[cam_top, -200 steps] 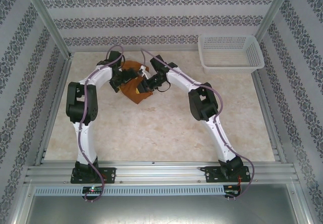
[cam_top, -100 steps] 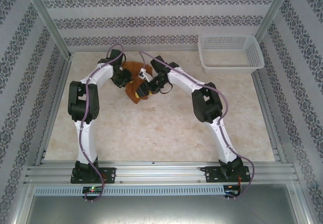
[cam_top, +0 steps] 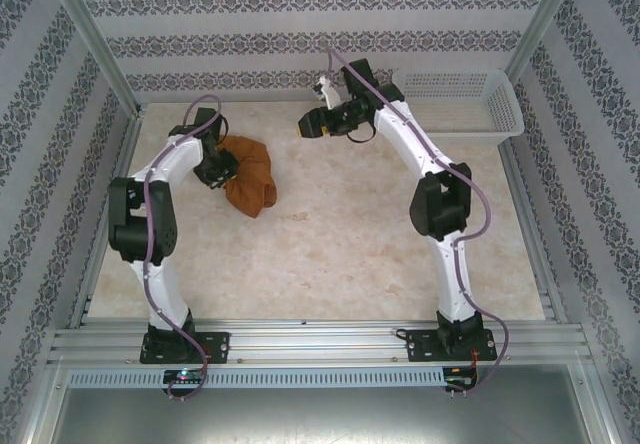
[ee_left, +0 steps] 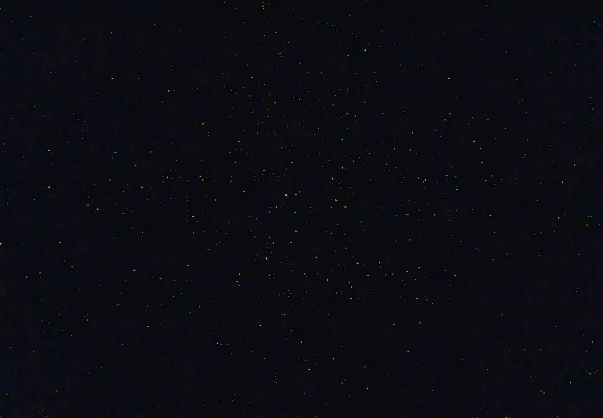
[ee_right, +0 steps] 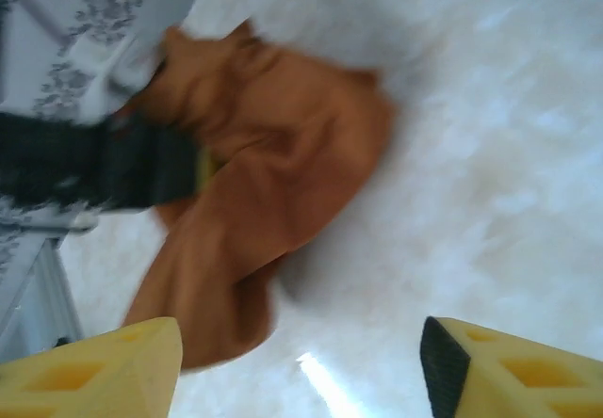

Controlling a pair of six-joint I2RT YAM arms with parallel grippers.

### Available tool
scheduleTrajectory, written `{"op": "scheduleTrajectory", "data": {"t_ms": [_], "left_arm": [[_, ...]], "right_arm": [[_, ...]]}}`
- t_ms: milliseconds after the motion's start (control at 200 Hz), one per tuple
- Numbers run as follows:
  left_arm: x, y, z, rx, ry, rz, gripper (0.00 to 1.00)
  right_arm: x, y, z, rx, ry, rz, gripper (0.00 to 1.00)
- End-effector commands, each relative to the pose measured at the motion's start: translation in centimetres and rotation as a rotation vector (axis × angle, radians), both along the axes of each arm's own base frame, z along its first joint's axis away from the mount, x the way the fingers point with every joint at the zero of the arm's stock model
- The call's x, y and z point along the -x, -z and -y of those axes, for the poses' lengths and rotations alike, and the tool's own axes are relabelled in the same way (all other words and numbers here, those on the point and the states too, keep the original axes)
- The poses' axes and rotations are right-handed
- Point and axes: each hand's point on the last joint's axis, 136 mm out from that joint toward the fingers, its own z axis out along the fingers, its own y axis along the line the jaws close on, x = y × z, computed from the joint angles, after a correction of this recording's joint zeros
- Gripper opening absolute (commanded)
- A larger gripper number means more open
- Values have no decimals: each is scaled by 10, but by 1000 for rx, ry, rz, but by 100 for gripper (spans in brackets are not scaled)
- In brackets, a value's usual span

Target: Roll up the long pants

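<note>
Near the counter's (cam_top: pixel 350 254) far-left corner the rust-brown cloth long pants (cam_top: pixel 252 182) may unroll: right end effector (cam_top: pixel 310 122) hangs open, empty; whether left end effector (cam_top: pixel 220 169) grips, I cannot tell.

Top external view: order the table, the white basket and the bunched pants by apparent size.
1. table, largest by far.
2. white mesh basket.
3. long pants, bunched into a heap that covers less area than the basket.

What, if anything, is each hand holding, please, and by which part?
The left hand seems to grip the long pants at the bundle's left edge; the right hand is open and empty.
</note>
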Motion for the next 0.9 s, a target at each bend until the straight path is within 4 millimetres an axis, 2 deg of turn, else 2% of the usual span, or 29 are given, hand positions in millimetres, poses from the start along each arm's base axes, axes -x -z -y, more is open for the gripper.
{"op": "scheduleTrajectory", "data": {"t_ms": [0,50,105,135,230,370,535,635,774,894], "left_arm": [[41,-14,9,50,37,-62,0],[50,-18,16,80,62,-59,0],[58,-21,22,99,88,-66,0],[62,-24,26,112,103,-65,0],[75,-28,41,187,147,-67,0],[93,-40,60,269,220,-62,0],[103,-68,83,410,302,8,0],[110,-82,85,417,350,31,0],[116,-75,75,370,356,3,0],[113,-63,86,471,335,5,0]], "right_arm": [[-11,39,-16,25,52,-96,46],[-15,49,-21,-3,58,-123,51],[-17,57,-29,-51,50,-159,71],[-17,60,-33,-79,39,-172,78],[-16,70,-44,-149,-4,-207,86],[-17,80,-56,-253,-49,-282,87],[-10,90,-69,-319,-100,-349,87],[-2,95,-75,-345,-129,-399,87],[19,96,-84,-374,-196,-454,87],[38,98,-91,-385,-239,-499,86]]}}
